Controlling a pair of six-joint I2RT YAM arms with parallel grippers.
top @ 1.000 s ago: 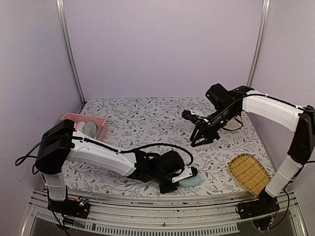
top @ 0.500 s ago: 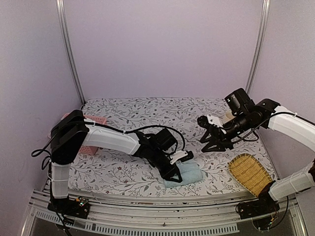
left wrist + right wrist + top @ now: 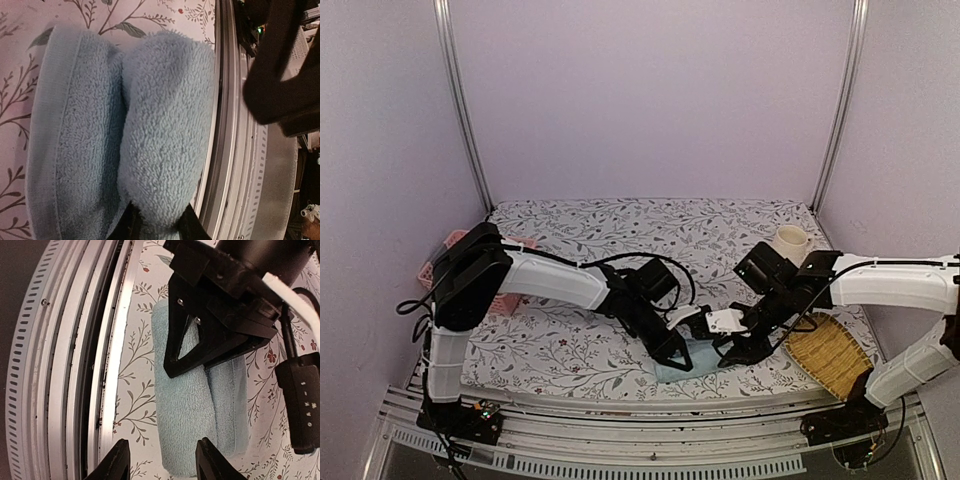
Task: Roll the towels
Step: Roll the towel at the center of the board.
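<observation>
From the top view I see little of the towel [image 3: 697, 354]: the left gripper [image 3: 677, 354] and the right gripper [image 3: 724, 350] cover most of it, so I cannot tell its shape. The left arm [image 3: 550, 285] hides most of the basket [image 3: 453, 240]. The right arm [image 3: 880, 272] covers part of the tray [image 3: 825, 355]. In the left wrist view the towel is cut by the bottom edge, only 2 tips of the left fingers [image 3: 131, 227] show there, and a dark shape [image 3: 285, 65] at the right is too blurred to name. In the right wrist view the right fingers [image 3: 114, 460] are cut by the bottom edge.
</observation>
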